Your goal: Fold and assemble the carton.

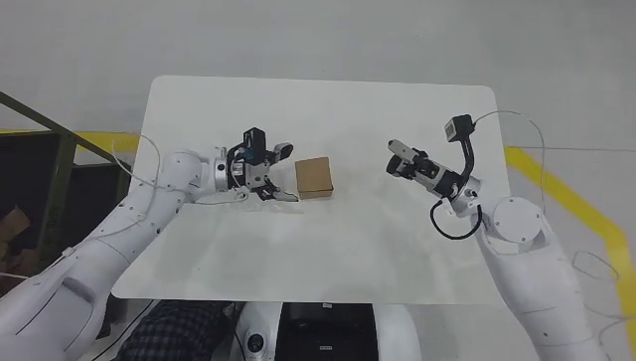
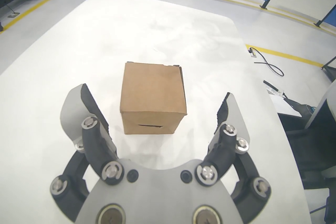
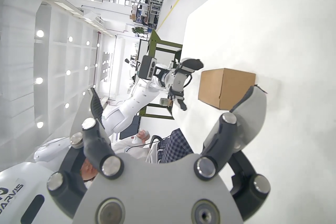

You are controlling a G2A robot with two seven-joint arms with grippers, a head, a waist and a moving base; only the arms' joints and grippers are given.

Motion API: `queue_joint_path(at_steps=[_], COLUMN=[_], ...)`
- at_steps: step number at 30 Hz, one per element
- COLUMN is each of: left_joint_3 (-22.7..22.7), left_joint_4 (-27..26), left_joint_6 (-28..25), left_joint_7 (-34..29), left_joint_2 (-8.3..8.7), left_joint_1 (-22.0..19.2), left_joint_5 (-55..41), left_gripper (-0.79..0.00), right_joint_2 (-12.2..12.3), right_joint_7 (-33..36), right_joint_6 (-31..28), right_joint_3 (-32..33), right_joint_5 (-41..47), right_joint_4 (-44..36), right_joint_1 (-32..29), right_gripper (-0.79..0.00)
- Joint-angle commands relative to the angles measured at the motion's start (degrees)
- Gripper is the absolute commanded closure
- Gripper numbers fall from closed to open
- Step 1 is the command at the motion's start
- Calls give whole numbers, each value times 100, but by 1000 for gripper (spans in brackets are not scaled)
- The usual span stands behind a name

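Carton (image 1: 315,177) sits centre frame, just right of the wide-open left gripper (image 1: 285,173); the right gripper (image 1: 395,158), also wide, is farther.

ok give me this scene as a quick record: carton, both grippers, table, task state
carton: closed brown box, flaps folded shut, standing near the table's middle
left gripper: open, facing the carton at close range, no contact visible
right gripper: open, on the carton's other side, farther off, holding nothing
table: white, rounded corners
task state: carton looks assembled
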Motion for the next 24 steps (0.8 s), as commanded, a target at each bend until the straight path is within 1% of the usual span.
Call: queue_joint_path(at_steps=[1, 6, 10, 14, 18, 22, 24], left_joint_3=[-245, -743, -1107, -1487, -1824, -2068, -2189], left_joint_4=[1, -88, -268, -520, -700, -729, -697], left_joint_6=[12, -5, 73, 144, 115, 148, 176], left_joint_7=[-32, -543, -777, -1033, -1436, -2117, -2390], left_joint_2=[101, 266, 362, 472, 571, 632, 652], left_joint_1=[173, 522, 784, 1057, 1275, 1328, 1287], left_joint_5=[-121, -852, -1393, -1690, -1988, -2544, -2873], left_gripper=[-785, -785, -785, -785, -785, -785, -785], right_joint_2=[2, 5, 15, 30, 49, 78, 98], right_joint_7=[-61, -197, -302, -438, -596, -869, -1068], right_joint_6=[-133, -521, -750, -972, -1114, -1204, -1200], right_joint_3=[22, 83, 149, 237, 326, 452, 553], right_joint_5=[-104, -398, -676, -992, -1395, -2081, -2497], right_joint_4=[59, 436, 667, 819, 903, 885, 823], right_joint_1=[8, 159, 290, 380, 486, 601, 663], right_gripper=[-785, -785, -785, -785, -785, -785, -785])
